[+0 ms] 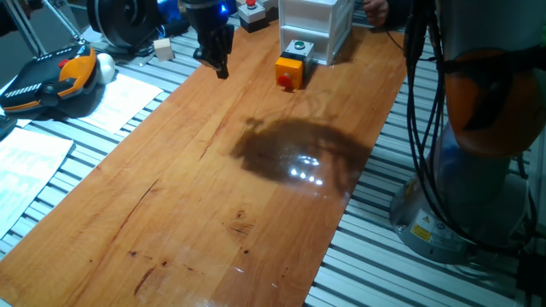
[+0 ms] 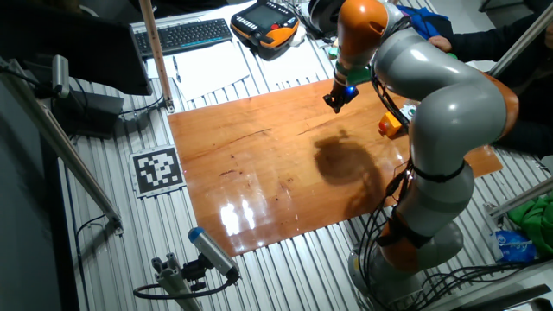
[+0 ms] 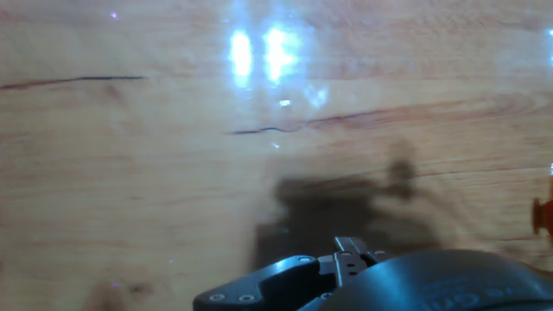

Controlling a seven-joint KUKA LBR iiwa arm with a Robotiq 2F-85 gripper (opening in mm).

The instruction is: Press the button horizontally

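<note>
In one fixed view the black two-finger gripper [image 1: 220,66] hangs in the upper middle of the frame, above the far end of the long reddish-brown wooden tabletop [image 1: 213,196]; its fingertips taper to a single dark point there, and they are pressed together; nothing is seen between them. To the right of the gripper in the same view, clear of it, sits the small yellow-orange cube-shaped box [image 1: 290,65] on the wood, with the small round red push button [image 1: 283,79] on its lower-left side, facing sideways toward the near part of the board; just behind the box stands a grey housing with a green round button [image 1: 299,47], in front of a white plastic drawer unit [image 1: 316,26]. In the other fixed view the gripper [image 2: 335,101] shows in the upper right of the frame, with the box [image 2: 390,126] to its right, partly hidden by the silver-and-orange arm [image 2: 441,104]. The hand view shows mostly bare wood; a sliver of red at the right edge is too cropped to name.
</note>
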